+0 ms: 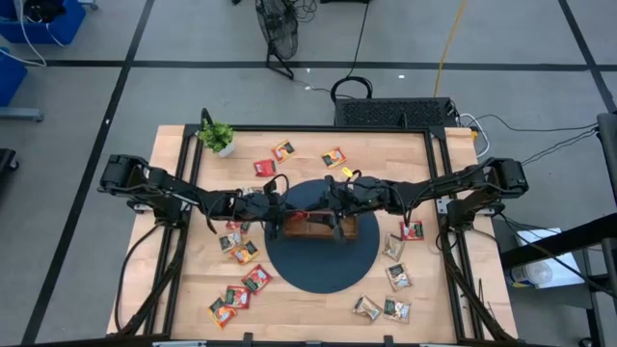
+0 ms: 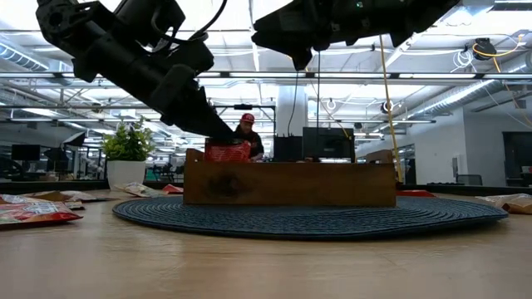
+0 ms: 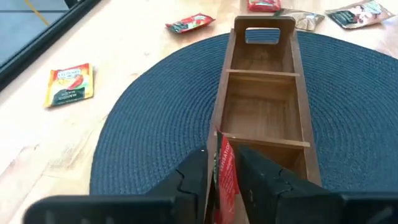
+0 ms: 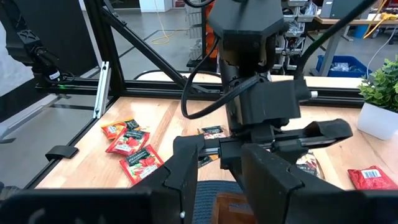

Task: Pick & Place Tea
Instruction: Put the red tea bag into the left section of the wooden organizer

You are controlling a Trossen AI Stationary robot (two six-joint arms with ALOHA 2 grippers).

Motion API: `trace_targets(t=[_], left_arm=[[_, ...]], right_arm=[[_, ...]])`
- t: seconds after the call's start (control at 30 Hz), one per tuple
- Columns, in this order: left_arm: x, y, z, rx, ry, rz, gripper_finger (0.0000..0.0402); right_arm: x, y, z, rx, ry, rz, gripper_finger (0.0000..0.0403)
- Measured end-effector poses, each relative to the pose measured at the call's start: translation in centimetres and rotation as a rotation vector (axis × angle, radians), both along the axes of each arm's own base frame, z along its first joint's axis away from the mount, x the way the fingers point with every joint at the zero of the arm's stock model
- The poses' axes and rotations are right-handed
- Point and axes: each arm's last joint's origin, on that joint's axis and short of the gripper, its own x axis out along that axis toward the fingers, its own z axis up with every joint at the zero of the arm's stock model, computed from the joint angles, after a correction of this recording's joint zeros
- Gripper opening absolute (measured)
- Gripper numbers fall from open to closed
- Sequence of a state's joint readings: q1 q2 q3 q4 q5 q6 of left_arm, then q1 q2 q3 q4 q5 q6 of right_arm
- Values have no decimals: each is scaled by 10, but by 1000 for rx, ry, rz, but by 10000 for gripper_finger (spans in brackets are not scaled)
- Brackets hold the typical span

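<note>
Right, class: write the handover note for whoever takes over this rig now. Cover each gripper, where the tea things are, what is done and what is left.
Left gripper: fingers either side of a red square tea sachet, standing on edge at the brown three-compartment wooden tray's near end compartment; grip loosening, release unconfirmed.
Right gripper: above the tray's other end; nothing seen held.
Tray sits on the round dark woven mat.
Done: that one sachet is arriving; the middle and far compartments look empty.
Left: the loose red, orange and beige sachets scattered on the wooden table, on both sides.
</note>
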State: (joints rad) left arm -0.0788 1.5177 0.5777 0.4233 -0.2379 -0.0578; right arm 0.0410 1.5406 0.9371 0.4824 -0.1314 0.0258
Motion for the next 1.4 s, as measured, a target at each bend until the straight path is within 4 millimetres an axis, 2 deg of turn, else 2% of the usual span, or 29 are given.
trace_targets(t=[0.17,0.33,0.47,0.6,0.77,0.9,1.0,1.23,1.4], left_arm=[[-1,0,3,26,0,-15,114],[-5,0,18,62,-52,-35,124],[-14,-1,45,67,-157,-45,123],[-34,-5,80,108,-278,-83,122],[-64,-7,116,132,-409,-109,122],[-83,-7,134,115,-489,-109,122],[-91,-6,139,115,-512,-109,122],[-87,-6,134,118,-475,-112,122],[-81,-7,126,109,-421,-113,122]], right_arm=[[0,0,-1,0,10,0,110],[-1,0,0,-1,19,0,111],[-12,0,10,-2,46,-1,111],[-31,-1,17,-6,161,-7,110],[-66,-8,20,9,391,-201,109],[-89,-16,13,-6,562,-488,113],[-98,-22,1,-57,699,-606,129],[-88,-38,-38,-9,928,-734,198],[-87,-49,-65,-7,1123,-783,219]])
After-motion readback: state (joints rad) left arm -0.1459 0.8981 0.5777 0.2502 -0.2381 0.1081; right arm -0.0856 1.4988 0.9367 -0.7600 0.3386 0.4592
